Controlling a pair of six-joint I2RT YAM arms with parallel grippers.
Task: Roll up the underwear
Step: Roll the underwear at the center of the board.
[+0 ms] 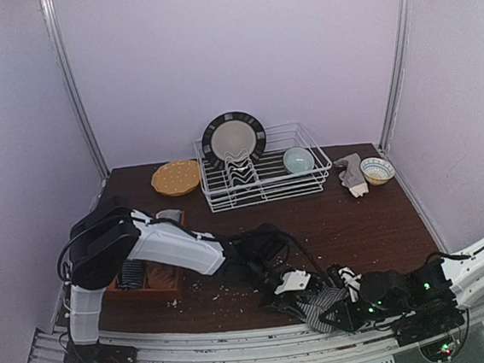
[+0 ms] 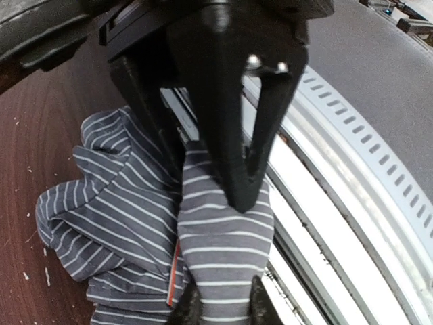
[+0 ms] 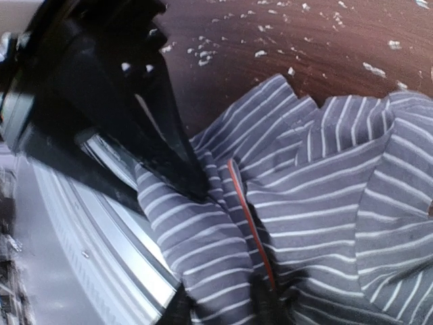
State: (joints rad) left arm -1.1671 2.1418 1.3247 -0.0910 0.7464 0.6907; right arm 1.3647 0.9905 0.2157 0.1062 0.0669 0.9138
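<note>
Rail [image 1: 242, 357] at the near edge, top view: left arm [image 1: 175, 248] stretches right across the surface [image 1: 367, 229] and right arm [image 1: 481, 261] lies low from the right. They meet over the striped underwear [image 1: 321, 309], bunched at the near edge just right of centre. Far side: wire dish rack [image 1: 311, 183] with upright dark-rimmed plate [image 1: 234, 139] and pale blue bowl [image 1: 298, 159]. Yellow dish [image 1: 176, 177] sits left of it, patterned bowl [image 1: 377, 170] and grey rag [image 1: 351, 171] right of it. Brown tray [image 1: 153, 284] near the left base, contents unclear. Left wrist: left fingers [image 2: 184, 311] at frame bottom, narrow, pinching a ridge of the striped cloth. Right fingers [image 2: 230, 135] clamp the same ridge further up, beside the rail. Right wrist: right fingers narrow on a fold by a red seam [image 3: 247, 217], the rest crumpled on the wood.
</note>
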